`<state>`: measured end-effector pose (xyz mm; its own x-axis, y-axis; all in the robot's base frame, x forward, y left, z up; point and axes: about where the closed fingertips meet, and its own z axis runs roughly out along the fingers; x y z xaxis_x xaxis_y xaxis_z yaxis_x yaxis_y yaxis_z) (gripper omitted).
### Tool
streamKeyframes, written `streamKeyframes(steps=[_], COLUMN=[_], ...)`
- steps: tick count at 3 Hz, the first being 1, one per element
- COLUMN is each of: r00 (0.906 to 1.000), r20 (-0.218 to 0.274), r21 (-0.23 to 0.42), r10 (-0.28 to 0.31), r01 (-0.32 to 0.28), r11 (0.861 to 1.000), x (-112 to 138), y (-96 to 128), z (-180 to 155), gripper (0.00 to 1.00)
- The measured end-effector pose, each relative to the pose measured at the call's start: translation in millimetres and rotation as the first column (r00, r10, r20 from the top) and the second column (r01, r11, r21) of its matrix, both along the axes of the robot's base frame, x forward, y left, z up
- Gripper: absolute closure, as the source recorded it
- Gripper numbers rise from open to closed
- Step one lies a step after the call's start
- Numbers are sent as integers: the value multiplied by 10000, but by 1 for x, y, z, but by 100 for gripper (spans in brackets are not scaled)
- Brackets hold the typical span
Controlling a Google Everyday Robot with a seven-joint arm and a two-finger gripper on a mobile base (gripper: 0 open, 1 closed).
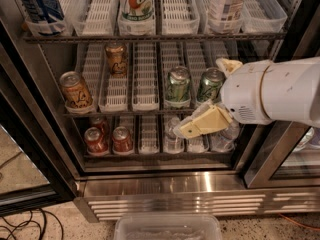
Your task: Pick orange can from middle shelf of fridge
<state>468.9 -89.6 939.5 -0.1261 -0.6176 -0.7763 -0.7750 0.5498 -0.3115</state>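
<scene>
The fridge (150, 186) stands open. On its middle shelf (145, 91), at the front of the far-left tray, the orange can (75, 90) stands upright, long axis vertical and silver top up. A second orange can (116, 59) stands further back. The claw (202, 124) hangs at the right, just beside two green cans (178, 86) and well apart from the orange can. It is released.
</scene>
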Motion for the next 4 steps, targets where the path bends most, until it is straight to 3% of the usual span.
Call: streamKeyframes(steps=[1,2,4], r00=[9999,9993,9952], r20=[58,175,697], r21=[140,451,1344], r10=[125,339,682], r01=[-126,-347,-771], r11=[9998,9984,9879], x=[-10,-32,-55], y=[10,36,108], z=[-7,-29,-72], gripper=[0,0,0])
